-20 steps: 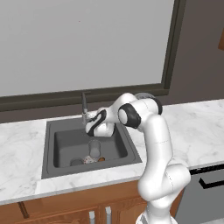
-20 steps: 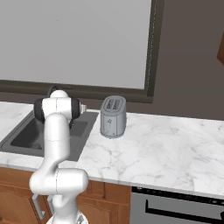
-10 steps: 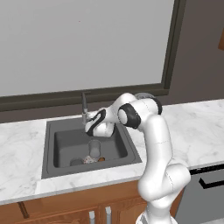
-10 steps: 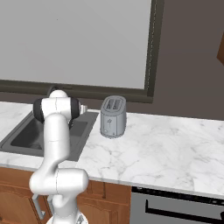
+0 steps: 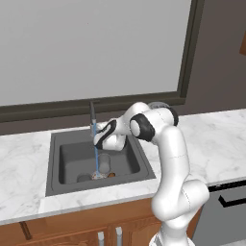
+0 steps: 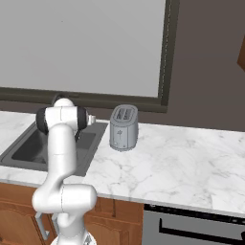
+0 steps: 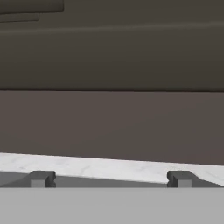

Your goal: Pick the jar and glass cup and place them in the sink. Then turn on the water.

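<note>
- Gripper [image 7: 109, 178] is sitting wide open with nothing between the two dark tips; in the left base view it's hanging over the sink's back edge, right by the faucet [image 5: 92, 114], which makes sense if it's working the tap.
- Starting at the left: bare marble counter [image 5: 21, 158] is running from the sink's left rim out to the picture's edge, so plenty of free room there.
- Sink [image 5: 67, 156] is taking up the middle, dark basin sunk into the counter, walls all round, so whatever's inside isn't rolling anywhere.
- Water [image 5: 96, 153] is coming straight down as a thin blue line from the faucet to the basin floor, near the front edge.
- Jar [image 5: 102, 176] is lying at the foot of the stream by the front wall, brownish bits showing; can't tell if it's upright.
- Glass cup [image 5: 104, 160] is standing just behind it, mid-basin, looks upright.
- I'd say both are in and the tap's on, so the job looks basically finished.
- Arm is reaching across the sink's right rim, so backing out up and rightward looks like the cleanest exit.
- Toaster [image 6: 123, 127] is parked near the counter's back edge right of the sink, close to the elbow, worth watching.
- Right of that, counter's wide open.
</note>
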